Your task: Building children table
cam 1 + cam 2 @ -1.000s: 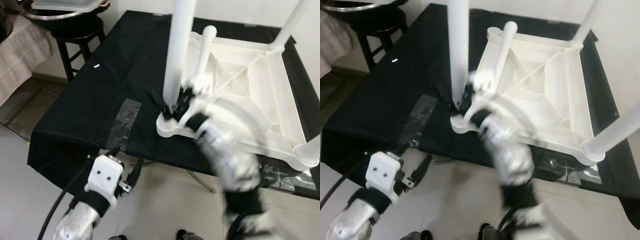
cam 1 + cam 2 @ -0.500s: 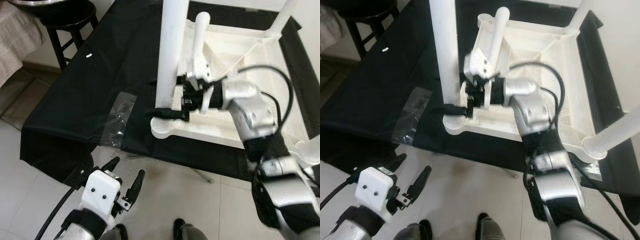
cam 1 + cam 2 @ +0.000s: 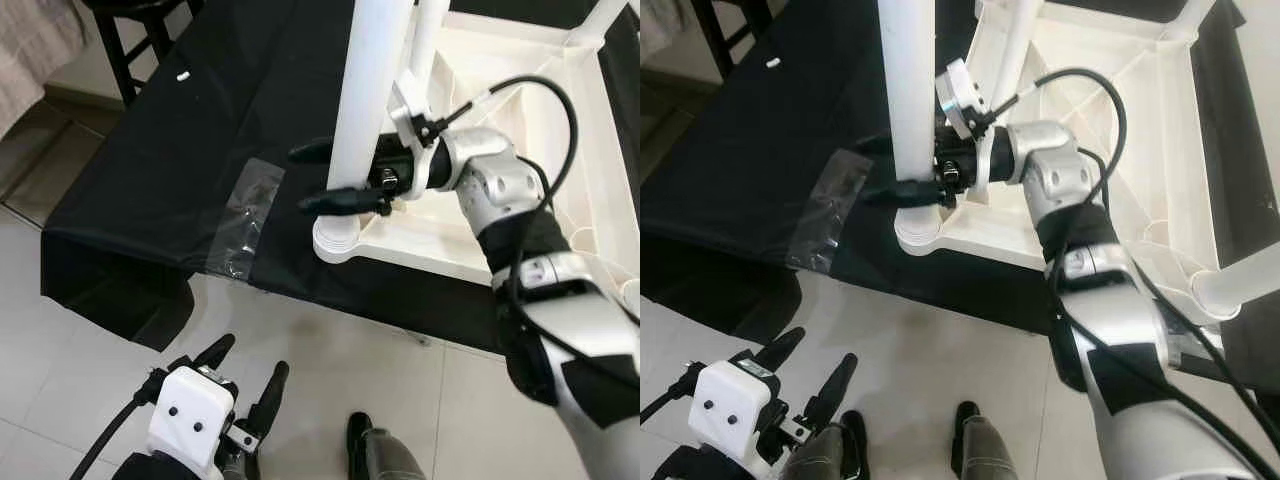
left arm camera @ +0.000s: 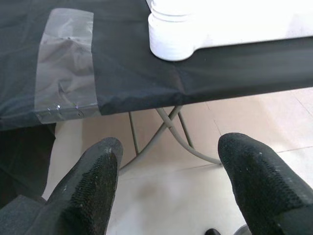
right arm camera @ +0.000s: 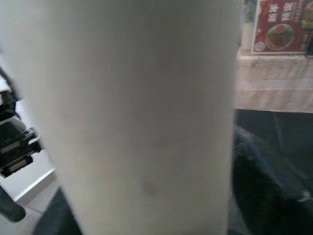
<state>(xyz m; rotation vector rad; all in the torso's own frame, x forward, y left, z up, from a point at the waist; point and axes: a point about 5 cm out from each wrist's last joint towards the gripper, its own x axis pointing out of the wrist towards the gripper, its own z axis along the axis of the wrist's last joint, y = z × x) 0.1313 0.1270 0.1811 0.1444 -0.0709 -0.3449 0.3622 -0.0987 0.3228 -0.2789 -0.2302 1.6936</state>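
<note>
The white plastic children's table (image 3: 500, 150) lies upside down in front of me on the black cloth (image 3: 200, 140), its ribbed underside facing up. A thick white leg (image 3: 368, 100) stands upright in the round socket (image 3: 340, 240) at the near corner, close to the cloth's edge. A thinner-looking leg (image 3: 1015, 45) lies just behind it, and two more legs stand at other corners.

Your right arm reaches forward and across to the left, wrist turned sideways. Right gripper (image 3: 322, 175) has its fingers (image 3: 340, 200) spread, one on either side of the white table leg (image 3: 370, 100); contact looks likely but isn't clear. Left arm hangs low, left gripper (image 4: 171, 181) with fingers parted.
</note>
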